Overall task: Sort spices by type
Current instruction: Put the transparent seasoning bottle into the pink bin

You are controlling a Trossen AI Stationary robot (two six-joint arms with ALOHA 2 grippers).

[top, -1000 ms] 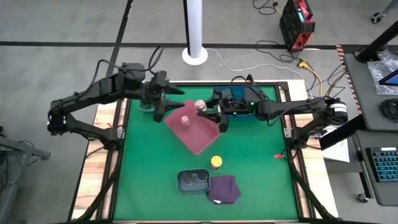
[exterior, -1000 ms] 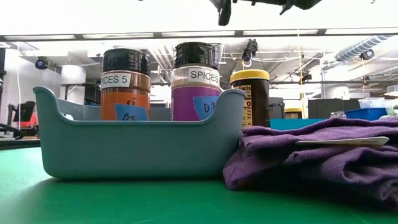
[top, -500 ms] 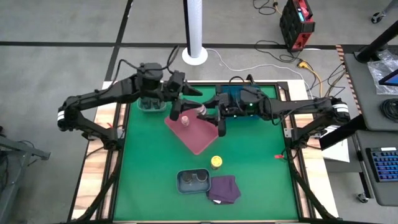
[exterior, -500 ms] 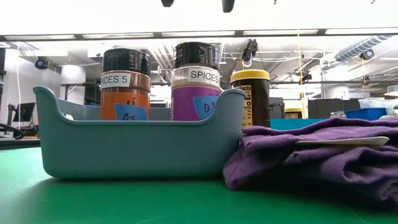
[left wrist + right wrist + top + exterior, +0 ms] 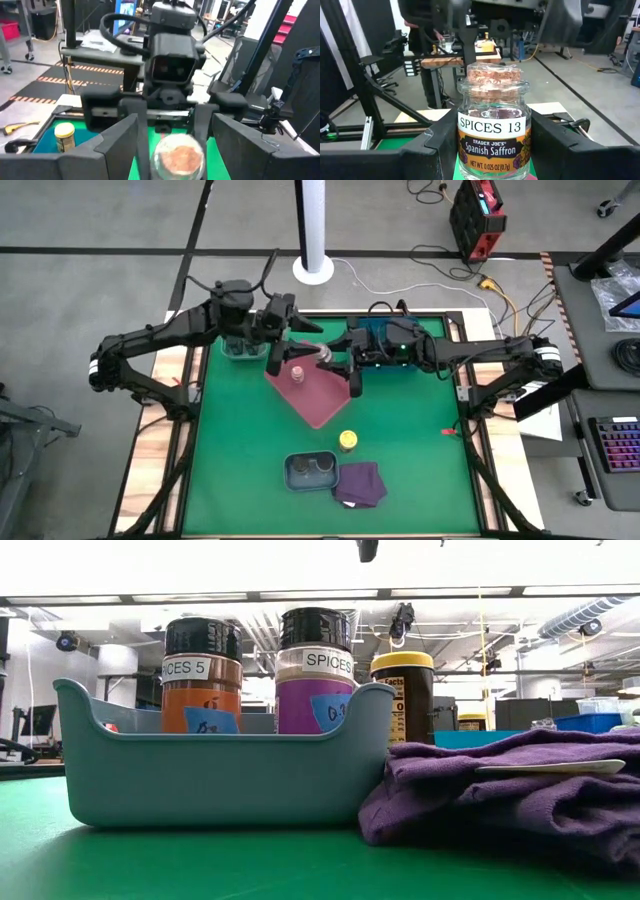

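A pale pink, cork-topped jar (image 5: 492, 135) labelled SPICES 13 stands upright in my right gripper (image 5: 328, 360), over the far corner of the pink tray (image 5: 318, 402). My left gripper (image 5: 283, 358) is open just left of that jar. In the left wrist view its wide fingers stand on either side of the jar's cork top (image 5: 177, 156) without touching. A second pale pink jar (image 5: 297, 372) stands in the pink tray. A yellow jar (image 5: 347, 441) stands on the mat. Two dark-lidded jars (image 5: 203, 675) (image 5: 317, 670) stand in the grey tray (image 5: 230, 775). My right gripper pinches the saffron jar's glass body (image 5: 465, 152) between its two fingers, one on each side at label height. The fingers come in level from the table's right. The jar stays upright; its base lies below the frame's edge.
A purple cloth (image 5: 360, 483) lies crumpled beside the grey tray near the front edge. A teal tray (image 5: 238, 348) sits at the far left under my left arm, and a blue tray (image 5: 378, 338) at the far edge under my right arm. Bare green mat (image 5: 420, 450) lies to the right.
My left gripper has swung from above the teal tray toward the table's right, closing on the jar held by my right gripper, and now sits beside it. My right gripper and its jar have stayed about where they were.
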